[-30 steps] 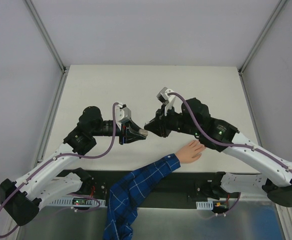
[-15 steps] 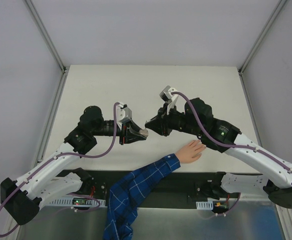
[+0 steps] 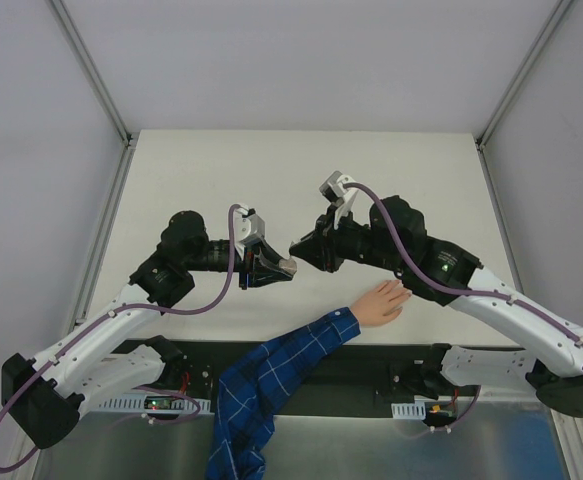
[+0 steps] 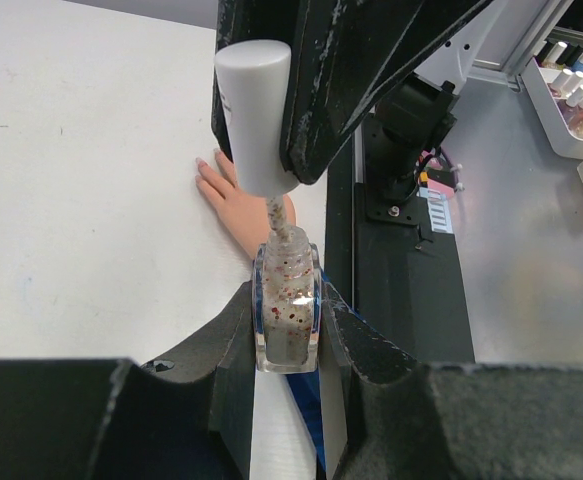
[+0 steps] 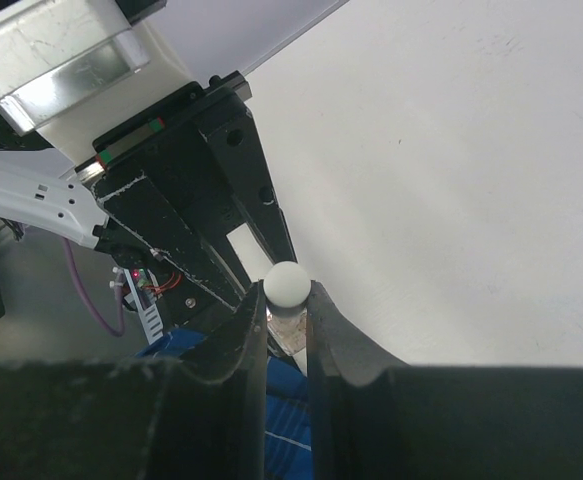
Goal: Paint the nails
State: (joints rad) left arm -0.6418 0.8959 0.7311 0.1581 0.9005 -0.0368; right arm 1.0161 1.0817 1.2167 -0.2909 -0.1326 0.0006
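My left tool (image 4: pixel 287 345) is clamped on a clear square glass polish bottle (image 4: pixel 287 318) of speckled glitter. My right tool (image 5: pixel 287 318) is clamped on its smooth white rounded cap (image 4: pixel 254 110), brush stem in the bottle neck. The nails (image 3: pixel 405 291) lie on a pale hand (image 3: pixel 379 303) near the white surface's (image 3: pixel 191 170) front edge, plaid sleeve (image 3: pixel 271 375) trailing off it.
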